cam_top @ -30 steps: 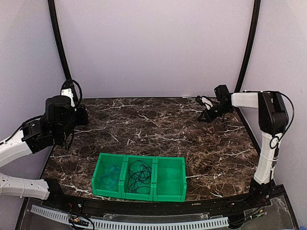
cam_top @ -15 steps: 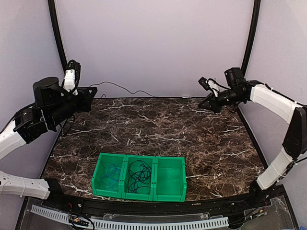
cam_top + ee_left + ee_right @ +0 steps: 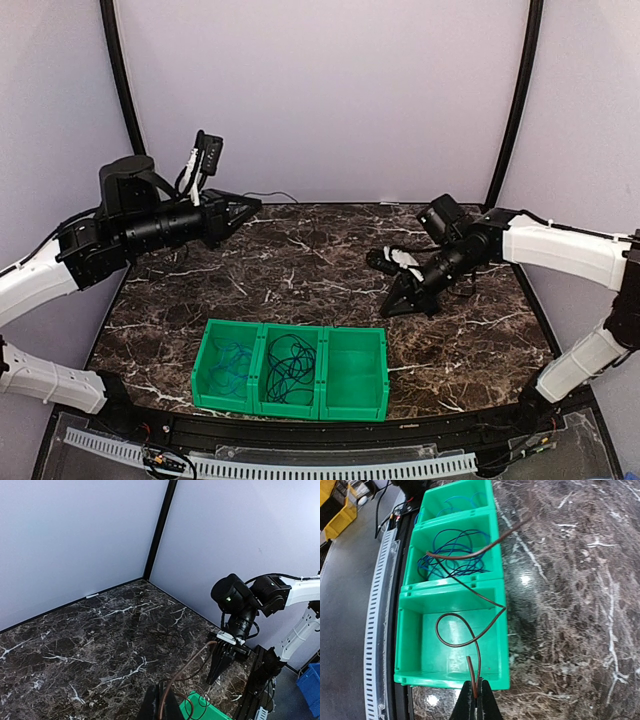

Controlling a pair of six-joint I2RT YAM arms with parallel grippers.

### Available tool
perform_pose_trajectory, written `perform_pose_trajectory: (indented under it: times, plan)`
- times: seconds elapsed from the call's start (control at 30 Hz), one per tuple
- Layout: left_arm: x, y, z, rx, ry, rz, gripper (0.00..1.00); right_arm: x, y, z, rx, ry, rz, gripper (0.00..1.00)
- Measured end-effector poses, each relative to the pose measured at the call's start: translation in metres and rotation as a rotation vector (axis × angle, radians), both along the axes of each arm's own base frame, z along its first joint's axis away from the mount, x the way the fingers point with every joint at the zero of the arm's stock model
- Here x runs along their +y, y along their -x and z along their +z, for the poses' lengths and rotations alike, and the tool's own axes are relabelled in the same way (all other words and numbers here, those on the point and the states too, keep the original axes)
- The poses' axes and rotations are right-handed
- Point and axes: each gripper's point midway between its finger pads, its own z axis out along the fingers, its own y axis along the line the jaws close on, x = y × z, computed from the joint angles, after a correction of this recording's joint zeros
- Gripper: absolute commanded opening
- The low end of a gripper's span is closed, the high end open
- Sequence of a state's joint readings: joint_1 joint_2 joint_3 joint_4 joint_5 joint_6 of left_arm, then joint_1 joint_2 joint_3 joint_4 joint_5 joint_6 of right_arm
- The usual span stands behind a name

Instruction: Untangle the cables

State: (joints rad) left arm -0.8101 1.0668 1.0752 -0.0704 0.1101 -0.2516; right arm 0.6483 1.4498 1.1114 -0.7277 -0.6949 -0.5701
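Observation:
A thin brown cable [image 3: 471, 676] hangs between my two grippers; I cannot make it out in the top view. My right gripper [image 3: 476, 700] is shut on one end, just past the bin's empty compartment [image 3: 420, 645], and the cable loops above it. My left gripper [image 3: 161, 702] is shut on the cable's other end [image 3: 189, 664], which arcs toward the right gripper [image 3: 216, 675]. From above, the left gripper [image 3: 252, 206] is high at back left and the right gripper [image 3: 388, 305] low at right of centre. A blue cable [image 3: 232, 365] and a dark cable [image 3: 290, 362] lie in the bin.
The green three-compartment bin [image 3: 290, 405] stands at the front edge of the dark marble table [image 3: 300, 270]. Its right compartment [image 3: 355, 365] holds nothing. Purple walls with black corner posts close in the back and sides.
Both arms have swung in from the back corners. The left gripper has moved right over the table's back left, and the right gripper has come forward and up toward the bin's right end.

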Motion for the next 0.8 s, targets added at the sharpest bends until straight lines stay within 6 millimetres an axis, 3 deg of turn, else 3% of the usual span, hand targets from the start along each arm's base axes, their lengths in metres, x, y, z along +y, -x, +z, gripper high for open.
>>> perform_pose_trajectory:
  times: [0.1, 0.33, 0.47, 0.67, 0.8]
  plan:
    - [-0.011, 0.013, -0.013, 0.033, 0.002, -0.069, 0.0, 0.006, 0.018, -0.008, 0.02, 0.017, 0.052, 0.01]
    - [-0.042, 0.041, -0.047, 0.11, -0.049, -0.183, 0.0, 0.006, 0.023, -0.034, 0.077, 0.08, 0.086, 0.39]
    - [-0.056, 0.049, -0.062, 0.144, -0.077, -0.224, 0.0, -0.003, 0.024, -0.032, 0.058, 0.085, 0.093, 0.51]
    - [-0.078, 0.059, -0.092, 0.199, -0.136, -0.28, 0.0, -0.029, 0.009, -0.005, 0.0, 0.035, 0.024, 0.53]
    - [-0.097, 0.07, -0.114, 0.234, -0.178, -0.333, 0.0, -0.043, -0.008, 0.002, 0.007, 0.001, -0.05, 0.54]
